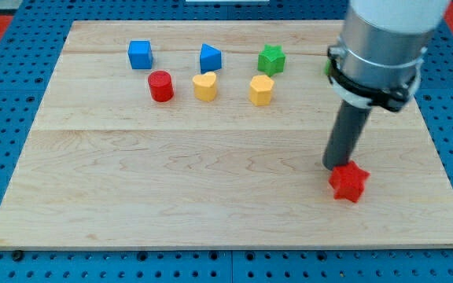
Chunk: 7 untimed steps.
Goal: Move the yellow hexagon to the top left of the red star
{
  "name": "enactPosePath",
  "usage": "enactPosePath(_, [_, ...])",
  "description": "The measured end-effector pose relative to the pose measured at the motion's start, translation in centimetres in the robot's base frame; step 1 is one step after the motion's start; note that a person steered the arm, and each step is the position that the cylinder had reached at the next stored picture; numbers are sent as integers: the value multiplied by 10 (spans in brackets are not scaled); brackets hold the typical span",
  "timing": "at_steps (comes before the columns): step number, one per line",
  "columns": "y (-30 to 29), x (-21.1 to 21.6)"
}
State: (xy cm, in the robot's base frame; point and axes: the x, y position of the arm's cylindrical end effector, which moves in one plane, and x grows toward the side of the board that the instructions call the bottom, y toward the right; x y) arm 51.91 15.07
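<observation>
The yellow hexagon (pixel 261 90) sits in the upper middle of our wooden table (pixel 171 181), just below and left of the green star (pixel 271 59). To its left we see a yellow heart-shaped block (pixel 204 86), then a red cylinder (pixel 160 86); above those stand a blue cube (pixel 140 54) and a blue block with a peaked top (pixel 210 58). Well apart from the hexagon, toward the view's lower right, lies the red star (pixel 348 182). Our tip (pixel 336 166) comes down right at the star's upper left edge, seemingly touching it, the dark rod rising into the grey arm housing that fills the view's top right. A sliver of something green (pixel 328 68) peeks out behind that housing. We carry no jaws, only the rod.
</observation>
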Motion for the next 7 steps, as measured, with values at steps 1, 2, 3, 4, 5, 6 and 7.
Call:
enactPosePath(1, [-7,-12])
enactPosePath(2, [-37,-50])
enactPosePath(3, [-78,-67])
enactPosePath(4, [-129,-79])
enactPosePath(5, [-153,-111])
enactPosePath(6, [-146,-134])
enactPosePath(7, [-146,-158])
